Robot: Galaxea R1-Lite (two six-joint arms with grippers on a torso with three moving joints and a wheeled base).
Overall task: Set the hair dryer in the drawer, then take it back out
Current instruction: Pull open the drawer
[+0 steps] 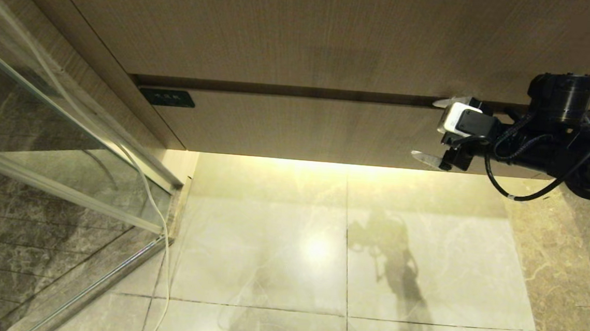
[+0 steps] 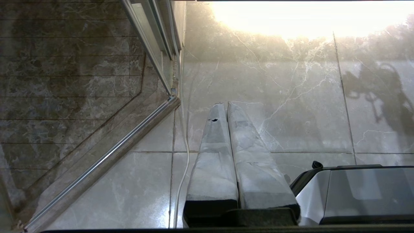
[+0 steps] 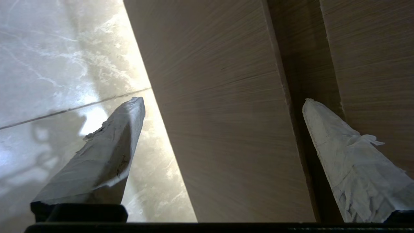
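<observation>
while drawer sits closed, right gripper jaws spread, straddling its front; left gripper jaws pressed together.

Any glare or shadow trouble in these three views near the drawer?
Head view: a warm light strip under the drawer and a bright hotspot on the floor tiles, with the arm's shadow beside it. Left wrist view: the top is blown out where that strip hits the floor; the left gripper stays readable. Right wrist view: the drawer front is dim but its grain shows between the right gripper's open fingers.
</observation>
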